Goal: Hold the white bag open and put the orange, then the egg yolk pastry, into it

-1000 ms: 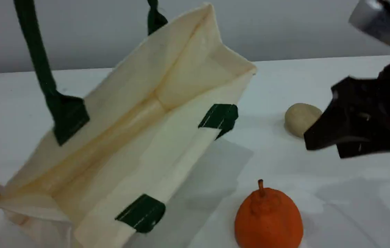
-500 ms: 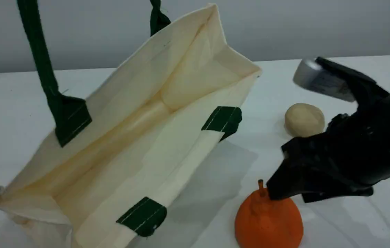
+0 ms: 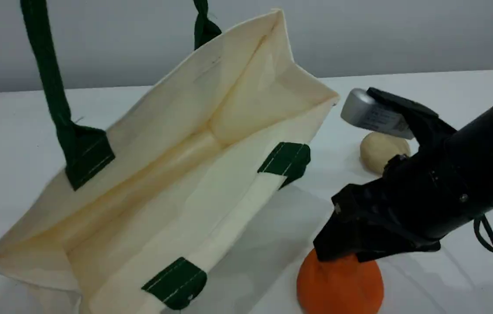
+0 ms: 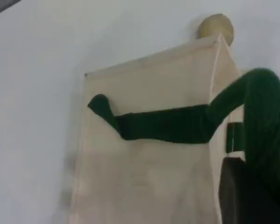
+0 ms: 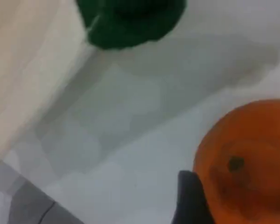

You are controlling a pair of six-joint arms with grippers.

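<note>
Table (image 3: 11, 144): white, running back to a plain grey wall (image 3: 403, 35).
White bag (image 3: 176, 131): on the left part of the table, tipped so its wide-open mouth faces up and toward the near right.
Green handle (image 3: 48, 74): far-side strap, pulled taut straight up and out of the top of the scene view.
Left gripper (image 4: 245, 193): pincer pinched tight on the green handle, which loops over its dark fingertip.
Orange (image 3: 340, 288): on the table at the near right, just right of the bag; its top is hidden.
Right gripper (image 3: 342, 248): low over the orange's top with its pincer spread wide, one fingertip beside the fruit; contact cannot be told.
Egg yolk pastry (image 3: 377, 150): on the table farther back on the right, partly hidden behind the right arm.
</note>
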